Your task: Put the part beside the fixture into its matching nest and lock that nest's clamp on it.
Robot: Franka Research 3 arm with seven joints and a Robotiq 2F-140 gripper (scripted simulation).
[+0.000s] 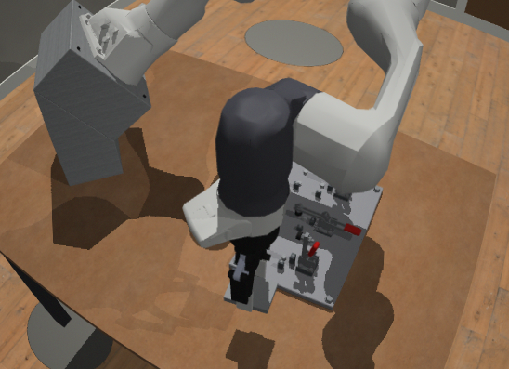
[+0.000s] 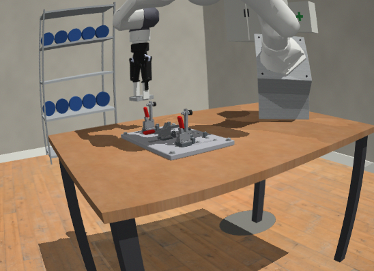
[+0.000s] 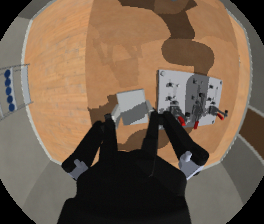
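My gripper [image 1: 241,283] [image 2: 141,92] [image 3: 133,107] is shut on the part [image 1: 261,290] [image 2: 138,98] [image 3: 133,104], a flat light grey block. It holds the part level in the air, well above the table, over the bare table beside the grey fixture plate [image 1: 367,209] [image 2: 208,144] [image 3: 165,83]. On the plate, one clamp's red handle [image 1: 314,247] [image 2: 180,121] stands upright. Another red handle [image 1: 352,229] [image 2: 149,132] lies low. A third red handle [image 2: 146,112] stands up. My arm hides part of the plate in the top view.
The fixture sits on a wooden table [image 2: 170,188]. The arm's grey pedestal [image 1: 84,107] [image 2: 283,92] stands at the table's back. A metal shelf [image 2: 78,72] with blue discs stands behind the table on the left.
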